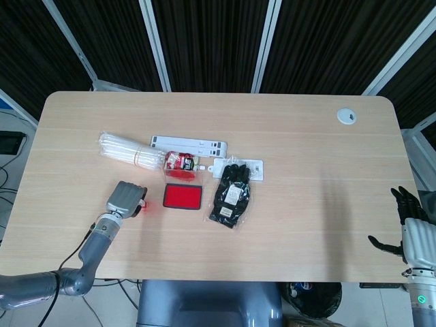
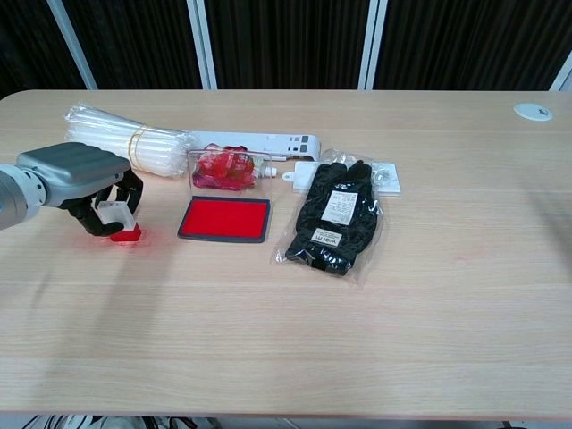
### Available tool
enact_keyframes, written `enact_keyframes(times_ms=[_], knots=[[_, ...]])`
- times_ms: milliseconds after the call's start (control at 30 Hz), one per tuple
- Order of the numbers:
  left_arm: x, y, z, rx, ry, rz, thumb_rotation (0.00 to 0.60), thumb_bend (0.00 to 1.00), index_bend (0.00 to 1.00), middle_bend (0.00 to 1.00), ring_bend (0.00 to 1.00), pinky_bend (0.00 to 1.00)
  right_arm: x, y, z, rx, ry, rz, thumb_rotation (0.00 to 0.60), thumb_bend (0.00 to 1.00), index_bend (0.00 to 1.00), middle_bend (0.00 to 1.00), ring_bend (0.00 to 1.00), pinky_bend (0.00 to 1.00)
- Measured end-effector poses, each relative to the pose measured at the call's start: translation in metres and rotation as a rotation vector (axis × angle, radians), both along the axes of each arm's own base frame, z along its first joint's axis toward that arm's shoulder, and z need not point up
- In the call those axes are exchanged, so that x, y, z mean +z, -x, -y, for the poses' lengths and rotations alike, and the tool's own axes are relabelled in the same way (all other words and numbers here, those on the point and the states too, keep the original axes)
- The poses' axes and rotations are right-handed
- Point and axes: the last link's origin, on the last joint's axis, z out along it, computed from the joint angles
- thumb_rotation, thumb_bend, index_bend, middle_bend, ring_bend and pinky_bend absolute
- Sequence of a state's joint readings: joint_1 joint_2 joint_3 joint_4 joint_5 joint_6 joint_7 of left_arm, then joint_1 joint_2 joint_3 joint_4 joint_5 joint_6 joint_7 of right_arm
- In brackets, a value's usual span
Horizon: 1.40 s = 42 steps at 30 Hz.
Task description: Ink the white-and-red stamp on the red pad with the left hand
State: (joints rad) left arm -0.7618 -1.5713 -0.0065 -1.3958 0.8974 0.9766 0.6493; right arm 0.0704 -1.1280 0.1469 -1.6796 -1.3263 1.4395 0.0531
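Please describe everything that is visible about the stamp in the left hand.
The stamp is a small block, white or clear on top with a red base. The left hand holds it upright, fingers curled around its upper part. Its red base is at the table surface, left of the red pad and apart from it; actual contact cannot be told.

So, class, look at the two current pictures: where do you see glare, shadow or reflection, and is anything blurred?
Chest view: glare streaks on the plastic bag around the black gloves; the left robot hand throws a soft shadow on the table beneath the stamp; everything is sharp. Head view: soft shadow streaks on the table; the red pad shows no glare; the right robot hand sits dark at the frame edge.
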Motion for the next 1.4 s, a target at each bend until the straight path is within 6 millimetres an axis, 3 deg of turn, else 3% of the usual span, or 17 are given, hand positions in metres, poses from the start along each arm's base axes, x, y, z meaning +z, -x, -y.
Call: enact_keyframes(times_ms=[733, 1200, 1400], knots=[[-0.0002, 0.0002, 0.0008, 0.027, 0.002, -0.048, 0.6, 0.4, 0.46, 0.44, 0.38, 0.5, -0.0002, -0.0008, -0.0003, 0.002, 0.001, 0.004, 0.6, 0.05, 0.0, 0.0, 0.0, 0.18], [0.0031, 0.0014, 0.0013, 0.035, 0.001, -0.065, 0.6, 0.38, 0.45, 0.43, 0.37, 0.49, -0.0001, -0.0009, -0.0003, 0.003, 0.002, 0.001, 0.6, 0.06, 0.0, 0.0, 0.0, 0.18], [0.0064, 0.0018, 0.0012, 0.034, -0.005, -0.073, 0.6, 0.31, 0.43, 0.42, 0.36, 0.48, -0.0001, -0.0011, -0.0005, 0.003, 0.003, 0.002, 0.6, 0.06, 0.0, 0.0, 0.0, 0.18]])
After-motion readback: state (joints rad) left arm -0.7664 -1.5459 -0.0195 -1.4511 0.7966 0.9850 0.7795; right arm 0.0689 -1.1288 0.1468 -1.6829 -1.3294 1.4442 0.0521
